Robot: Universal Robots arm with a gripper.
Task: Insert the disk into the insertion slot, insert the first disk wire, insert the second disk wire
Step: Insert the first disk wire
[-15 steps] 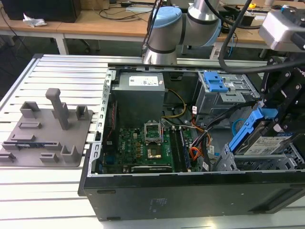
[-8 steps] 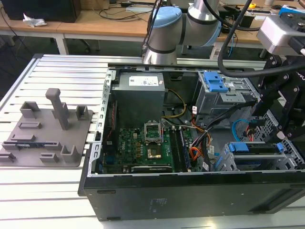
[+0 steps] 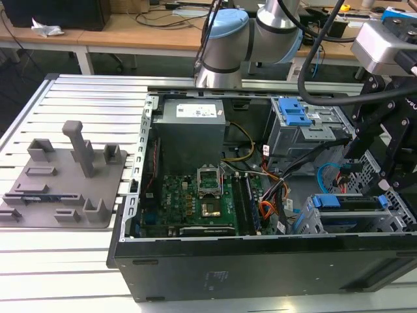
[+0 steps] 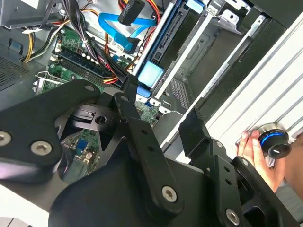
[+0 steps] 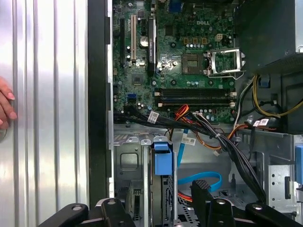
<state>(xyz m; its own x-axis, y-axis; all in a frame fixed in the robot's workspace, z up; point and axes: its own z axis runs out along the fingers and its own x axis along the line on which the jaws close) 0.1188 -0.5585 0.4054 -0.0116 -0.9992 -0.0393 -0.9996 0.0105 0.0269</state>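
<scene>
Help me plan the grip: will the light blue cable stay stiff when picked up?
Probably not: the light blue cable curves in a loose loop, so it likely flexes. Its glossy, flat jacket may slip. It looks thin, so probably light.

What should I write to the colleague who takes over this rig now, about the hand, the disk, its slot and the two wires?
Hand: open, holds nothing, hovers over the slot end of the case.
Disk: sits in the slot.
Red-orange wire and light blue cable: lie beside the slot.
Done: the disk seems inserted.
Left: neither wire appears plugged into the disk, though the plug ends are partly hidden.
</scene>
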